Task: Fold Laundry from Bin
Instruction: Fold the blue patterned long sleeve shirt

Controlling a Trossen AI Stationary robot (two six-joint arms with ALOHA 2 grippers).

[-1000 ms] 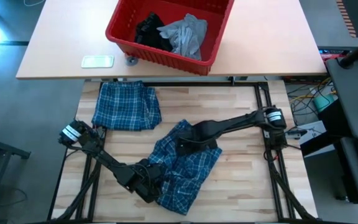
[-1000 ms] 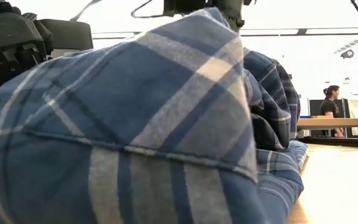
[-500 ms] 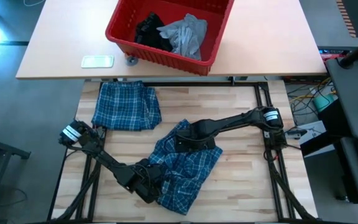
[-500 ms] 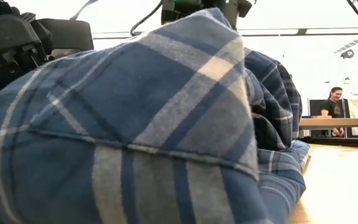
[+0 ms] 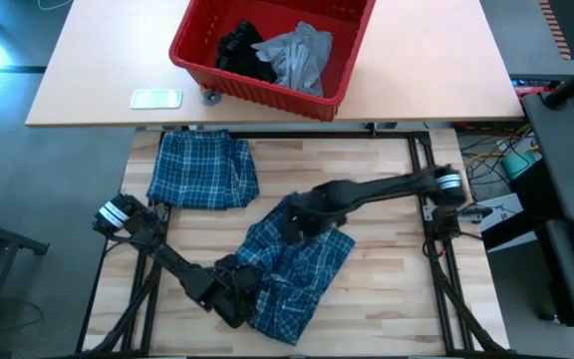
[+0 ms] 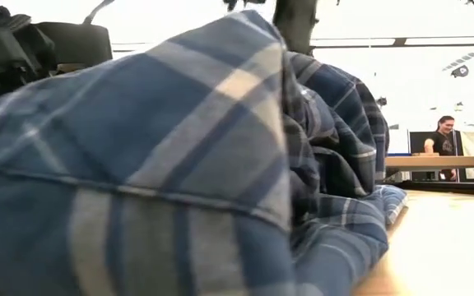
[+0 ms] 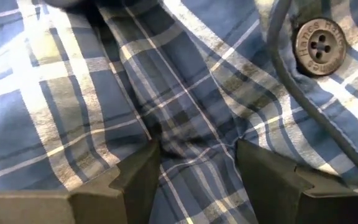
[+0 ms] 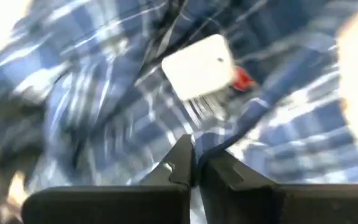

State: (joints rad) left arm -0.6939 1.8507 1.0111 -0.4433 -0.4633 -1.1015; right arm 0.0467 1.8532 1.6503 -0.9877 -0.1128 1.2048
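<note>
A blue-and-white plaid shirt (image 5: 292, 264) lies crumpled on the wooden table's middle. My left gripper (image 5: 239, 289) is at its near left part, part open around the cloth. Above the shirt's far end, my right gripper (image 5: 295, 224) is shut on cloth, near a white neck label (image 8: 197, 65). In the low view the shirt (image 6: 155, 164) fills the picture as a raised heap. The red bin (image 5: 272, 45) stands on the far table with a grey T-shirt (image 5: 297, 55) and a black garment (image 5: 239, 48) inside. My left gripper has a bunched ridge of plaid cloth (image 7: 194, 146) between its two part-open fingers (image 7: 138, 171), slanting down from the near left. Several layers sit in the gap. A grey button (image 7: 319, 45) shows close by. The cloth there rests on the table. My right gripper pinches a thin edge of the shirt (image 8: 229, 144) between its shut fingers (image 8: 182, 163), just below the neck label. It comes from above, pointing steeply down. That end of the shirt is raised off the table and the rest trails below.
A folded plaid garment (image 5: 202, 170) lies at the wooden table's far left. A pale flat object (image 5: 156, 98) sits on the far table beside the bin. Bare wood shows to the right of the shirt (image 5: 387, 269). A person (image 6: 443, 144) stands far off in the room.
My right gripper has risen and rolled its wrist, drawing the shirt's far end up with it. In the low view the heap's peak has shifted left. The shirt's near part under my left gripper has stayed in place.
</note>
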